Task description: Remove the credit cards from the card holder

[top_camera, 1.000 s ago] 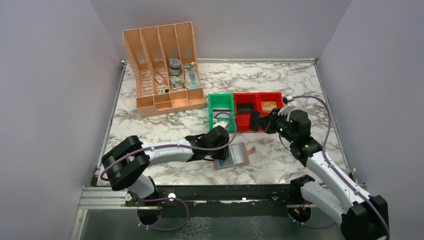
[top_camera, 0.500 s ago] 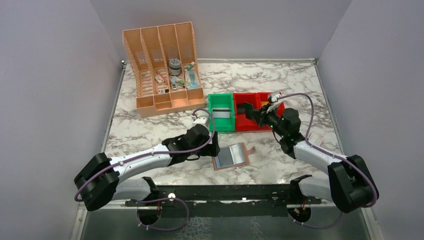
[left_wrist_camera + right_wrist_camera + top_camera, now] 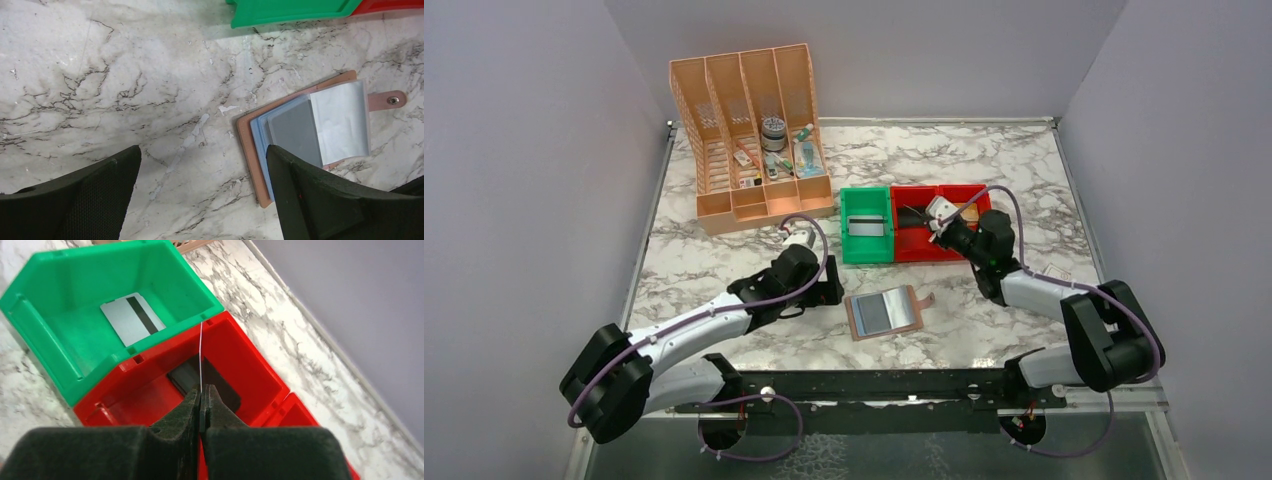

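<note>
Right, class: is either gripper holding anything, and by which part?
The right gripper pinches a thin card, seen edge-on above the red bin, by its near edge. The left gripper is open and empty.

You have the card holder (image 3: 884, 313) lying open on the worktop (image 3: 724, 262) at lower centre of the top view, with a tucked card (image 3: 295, 131) in its left half. The left claw (image 3: 832, 290) sits just left of it. Behind it three bins stand in a row. The left bin (image 3: 867, 193) holds a loose card (image 3: 132, 317) and the middle bin (image 3: 914, 190) a second loose card (image 3: 220, 385). The right bin (image 3: 964, 188) ends the row. The right claw (image 3: 201, 405) hangs over the middle bin, a pinched card (image 3: 201, 355) edge-on between its fingers. The file rack (image 3: 749, 130) stands upper left.
</note>
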